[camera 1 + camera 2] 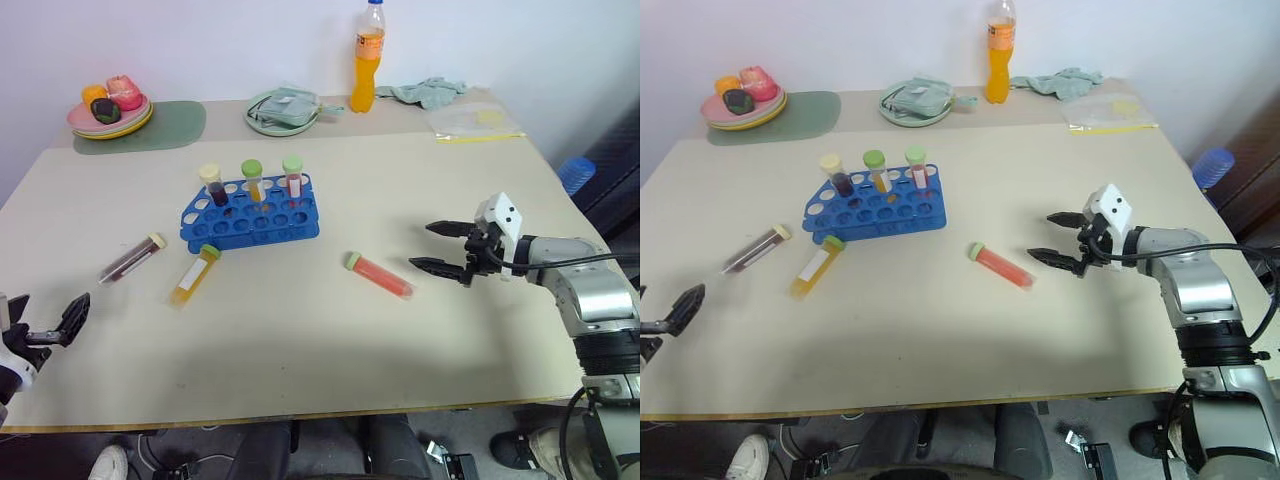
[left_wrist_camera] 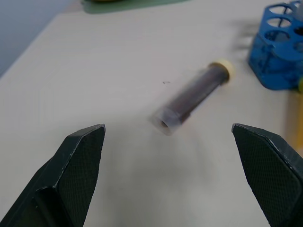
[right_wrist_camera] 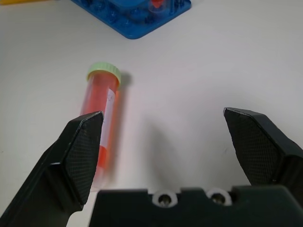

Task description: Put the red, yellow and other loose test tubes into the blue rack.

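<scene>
Right gripper nearest the red green-capped plastic tube, jaws wide, empty.
Tube lies just left of your fingertips, long axis diagonal, cap toward upper left of frame.

We see a pale beige surface with a wooden front edge, standing against a plain white wall. Beyond its right side we see a dark piece of furniture; below the front edge, grey floor.

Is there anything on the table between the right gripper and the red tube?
No. In the left eye view only bare table separates the open right gripper from the red tube.
</scene>
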Controlling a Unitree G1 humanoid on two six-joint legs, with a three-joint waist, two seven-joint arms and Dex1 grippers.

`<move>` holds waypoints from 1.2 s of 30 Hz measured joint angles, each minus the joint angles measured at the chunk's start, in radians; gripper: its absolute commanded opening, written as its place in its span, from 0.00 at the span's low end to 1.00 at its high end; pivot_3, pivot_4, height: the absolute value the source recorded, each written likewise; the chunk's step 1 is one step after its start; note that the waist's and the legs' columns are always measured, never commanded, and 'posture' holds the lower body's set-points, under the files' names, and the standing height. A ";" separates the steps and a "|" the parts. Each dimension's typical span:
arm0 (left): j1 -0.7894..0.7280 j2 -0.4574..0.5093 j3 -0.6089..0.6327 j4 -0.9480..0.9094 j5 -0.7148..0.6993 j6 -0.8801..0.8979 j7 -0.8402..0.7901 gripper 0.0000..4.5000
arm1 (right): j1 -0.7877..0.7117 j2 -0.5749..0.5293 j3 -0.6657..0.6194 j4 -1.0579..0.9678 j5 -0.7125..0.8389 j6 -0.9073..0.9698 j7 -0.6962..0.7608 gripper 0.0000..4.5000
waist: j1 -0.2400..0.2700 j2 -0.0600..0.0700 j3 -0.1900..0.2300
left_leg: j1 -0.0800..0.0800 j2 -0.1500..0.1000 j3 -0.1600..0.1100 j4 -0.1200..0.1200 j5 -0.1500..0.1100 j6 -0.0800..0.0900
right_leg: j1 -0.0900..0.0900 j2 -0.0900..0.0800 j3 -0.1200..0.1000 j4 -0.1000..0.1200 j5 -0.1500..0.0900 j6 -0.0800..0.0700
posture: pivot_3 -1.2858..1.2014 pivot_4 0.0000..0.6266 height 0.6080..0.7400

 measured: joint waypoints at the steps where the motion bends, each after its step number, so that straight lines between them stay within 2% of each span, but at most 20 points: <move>1: 0.000 -0.003 0.000 -0.002 0.000 0.000 0.005 0.98 | -0.003 0.000 0.000 0.005 -0.001 -0.004 0.000 1.00 | 0.000 0.000 0.000 | 0.000 0.000 0.000 0.000 0.000 0.000 | 0.000 0.000 0.000 0.000 0.000 0.000 | 0.52 0.24 1.00; 13: -0.040 -0.014 -0.006 -0.019 -0.022 0.006 0.044 0.98 | -0.030 0.014 0.007 -0.020 -0.022 0.030 -0.052 1.00 | 0.000 0.000 0.000 | 0.000 0.000 0.000 0.000 0.000 0.000 | 0.000 0.000 0.000 0.000 0.000 0.000 | 0.52 0.24 1.00; 20: -0.148 -0.001 -0.145 -0.081 -0.071 0.019 0.005 0.98 | -0.034 0.016 0.083 -0.223 -0.040 0.236 -0.125 1.00 | 0.002 0.000 0.000 | 0.000 0.000 0.000 0.000 0.000 0.000 | 0.000 0.000 0.000 0.000 0.000 0.000 | 0.52 0.24 1.00; 22: -0.175 0.000 -0.196 -0.084 -0.088 0.019 -0.020 0.98 | -0.048 0.017 0.115 -0.266 -0.047 0.311 -0.154 1.00 | 0.001 0.000 0.000 | 0.000 0.000 0.000 0.000 0.000 0.000 | 0.000 0.000 0.000 0.000 0.000 0.000 | 0.52 0.24 1.00; 27: -0.260 0.045 -0.391 -0.050 -0.033 -0.034 -0.120 0.98 | -0.165 0.074 0.160 -0.378 -0.032 0.663 -0.274 1.00 | -0.002 0.001 0.000 | 0.000 0.000 0.000 -0.001 0.000 0.000 | -0.002 0.001 0.000 0.001 0.000 -0.001 | 0.52 0.24 1.00; 30: -0.317 0.045 -0.509 -0.028 -0.026 -0.039 -0.184 0.98 | -0.229 0.060 0.244 -0.458 -0.015 0.834 -0.284 1.00 | 0.002 0.001 0.000 | -0.002 -0.001 -0.001 0.000 0.000 0.001 | -0.003 0.000 0.000 0.000 0.000 0.000 | 0.52 0.24 1.00; 36: -0.354 0.056 -0.684 -0.030 0.005 -0.077 -0.295 0.98 | -0.409 0.097 0.347 -0.409 0.034 1.116 -0.302 1.00 | -0.005 0.001 0.000 | -0.003 -0.001 0.000 -0.001 0.000 0.001 | -0.005 0.000 0.001 0.001 0.001 0.000 | 0.52 0.24 1.00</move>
